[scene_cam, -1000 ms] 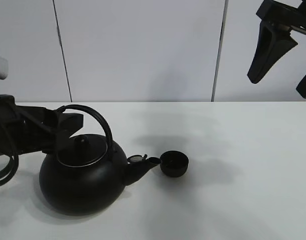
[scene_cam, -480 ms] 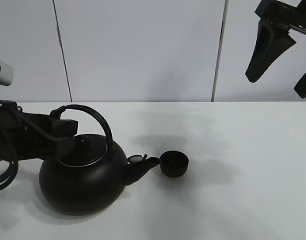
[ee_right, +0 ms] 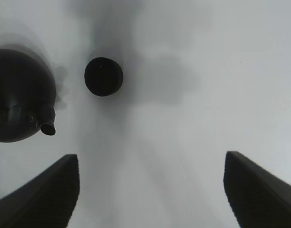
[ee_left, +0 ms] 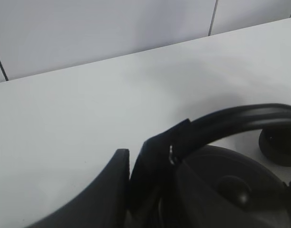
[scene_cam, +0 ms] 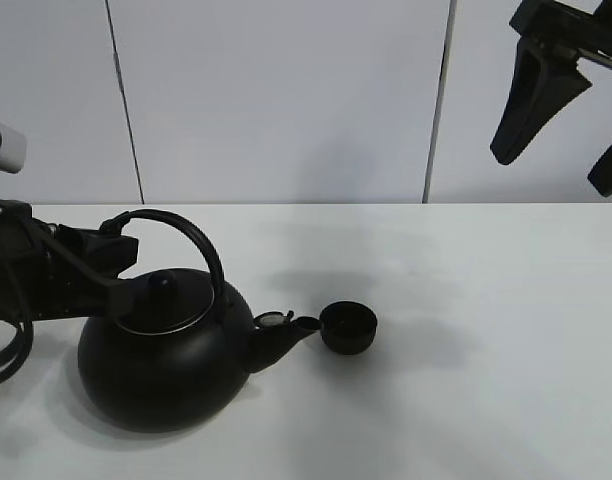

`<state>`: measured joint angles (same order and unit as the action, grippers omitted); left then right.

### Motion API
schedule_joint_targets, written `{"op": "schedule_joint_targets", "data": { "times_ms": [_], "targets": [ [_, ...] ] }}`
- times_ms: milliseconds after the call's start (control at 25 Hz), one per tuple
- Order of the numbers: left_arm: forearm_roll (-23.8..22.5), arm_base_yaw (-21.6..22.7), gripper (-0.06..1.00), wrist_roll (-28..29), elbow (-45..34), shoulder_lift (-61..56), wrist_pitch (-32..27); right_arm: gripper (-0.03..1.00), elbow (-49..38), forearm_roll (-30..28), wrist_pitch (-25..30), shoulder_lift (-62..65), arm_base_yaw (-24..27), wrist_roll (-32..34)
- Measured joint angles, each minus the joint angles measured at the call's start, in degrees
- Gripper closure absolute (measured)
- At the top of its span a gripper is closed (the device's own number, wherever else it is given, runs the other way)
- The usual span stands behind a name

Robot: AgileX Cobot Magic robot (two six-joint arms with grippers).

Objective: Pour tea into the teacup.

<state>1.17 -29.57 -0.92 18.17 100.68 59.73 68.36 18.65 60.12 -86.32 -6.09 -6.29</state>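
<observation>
- Exterior high view: teacup point(scene_cam: 348, 327) stands upright on the white table point(scene_cam: 486, 380), about mid-table and just right of the spout point(scene_cam: 284, 338). The spout tip is just beside the cup rim; I cannot tell whether they touch.
- Right wrist view: teacup point(ee_right: 103, 76) is seen from above with its mouth open. I cannot tell whether it holds any liquid.
- Judgement, teacup: small, light and rigid, with no handle. A nudge from the spout would likely slide or tip it. If it needs steadying, take it across the rim or outer wall.
- Kettle point(scene_cam: 166, 365): big round black body sitting flat on the table, lid on, knob point(scene_cam: 163, 285) under the arched handle point(scene_cam: 198, 240).
- Judgement, kettle: looks like stiff metal and probably heavy, more so if full. The matte skin offers no purchase on the body, so the handle is the place to hold. A grip near the handle's foot gives little leverage, and the body may swing if the handle is hinged.
- Left gripper point(scene_cam: 121, 265): reaches in from the left edge. In the left wrist view the gripper point(ee_left: 150, 161) has its jaws drawn together on the handle's lower left end.
- Right gripper point(scene_cam: 571, 140): hangs high at the upper right with its jaws wide apart and empty, well away from cup and kettle.
- Spill risk: the cup's mouth is narrow, so the tilt calls for slow motion.
</observation>
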Motion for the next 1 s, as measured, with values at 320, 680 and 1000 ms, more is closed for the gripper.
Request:
{"op": "schedule_joint_targets", "data": {
  "times_ms": [320,680,1000],
  "targets": [
    [-0.5,0.0,0.78,-0.3,-0.5,-3.1,-2.2,0.4,0.0,0.0,0.1,0.0,0.0,0.0],
    [-0.8,0.0,0.79,-0.3,4.2,-10.0,-7.8,0.4,0.0,0.0,0.1,0.0,0.0,0.0],
    [1.1,-0.3,0.79,-0.3,10.3,-10.1,-15.0,0.4,0.0,0.1,0.1,0.0,0.0,0.0]
  ]
}}
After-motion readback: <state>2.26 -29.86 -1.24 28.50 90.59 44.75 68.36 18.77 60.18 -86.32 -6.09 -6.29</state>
